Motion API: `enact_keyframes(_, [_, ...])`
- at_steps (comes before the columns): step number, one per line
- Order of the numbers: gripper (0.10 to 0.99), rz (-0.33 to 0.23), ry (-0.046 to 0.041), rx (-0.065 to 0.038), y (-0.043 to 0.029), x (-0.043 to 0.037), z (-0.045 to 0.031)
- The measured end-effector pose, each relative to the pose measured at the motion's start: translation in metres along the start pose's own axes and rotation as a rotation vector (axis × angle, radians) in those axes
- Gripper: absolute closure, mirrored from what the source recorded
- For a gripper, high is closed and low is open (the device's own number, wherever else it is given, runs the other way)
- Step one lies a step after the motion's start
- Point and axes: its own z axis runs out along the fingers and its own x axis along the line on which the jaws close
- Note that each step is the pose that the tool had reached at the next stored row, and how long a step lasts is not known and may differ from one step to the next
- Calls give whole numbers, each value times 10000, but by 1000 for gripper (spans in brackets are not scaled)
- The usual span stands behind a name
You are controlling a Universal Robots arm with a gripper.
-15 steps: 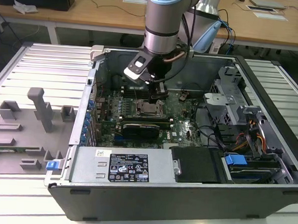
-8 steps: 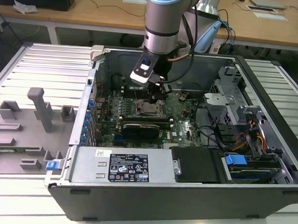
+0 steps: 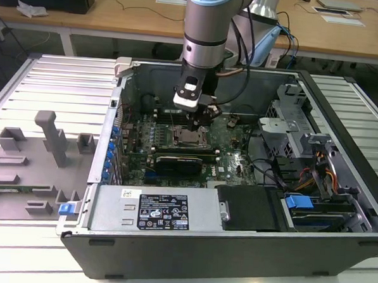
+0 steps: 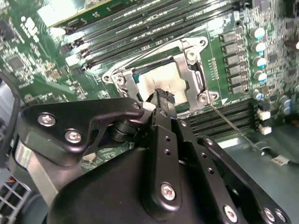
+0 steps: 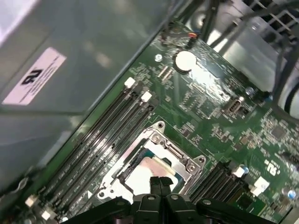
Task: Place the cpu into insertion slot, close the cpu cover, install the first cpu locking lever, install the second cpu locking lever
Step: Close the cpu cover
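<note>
**Above the socket: tool tips pressed together over the seated cpu**

Inside the open computer case, which stands on a ribbed metal tabletop, the arm reaches straight down toward the green board. The tool hangs right over the insertion slot, which lies near the middle of the board, just behind the black graphics card as the exterior view shows it.

In both wrist views the tool has its two black fingers pressed together, tip against tip, with nothing visible between them. The tips sit low over one edge of the socket; whether they touch the metal cannot be told.

The cpu lies flat in the slot, pale face up. The cpu cover lies down around it, and the chip shows through its square window.

A thin metal rod runs out from one corner of the socket across the dark memory slots; whether it is latched cannot be told. More memory slots flank the other side of the socket, and a round coin cell shines on the board farther off.

On the tabletop, toward the exterior view's left, a grey fixture stands right beside the case.
</note>
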Motion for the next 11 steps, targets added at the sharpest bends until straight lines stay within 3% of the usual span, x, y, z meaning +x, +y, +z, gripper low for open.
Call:
enact_keyframes(4, [980,-1254,2,-5,1,0,3])
enact_keyframes(11, [980,-2753,-20,12,0,0,15])
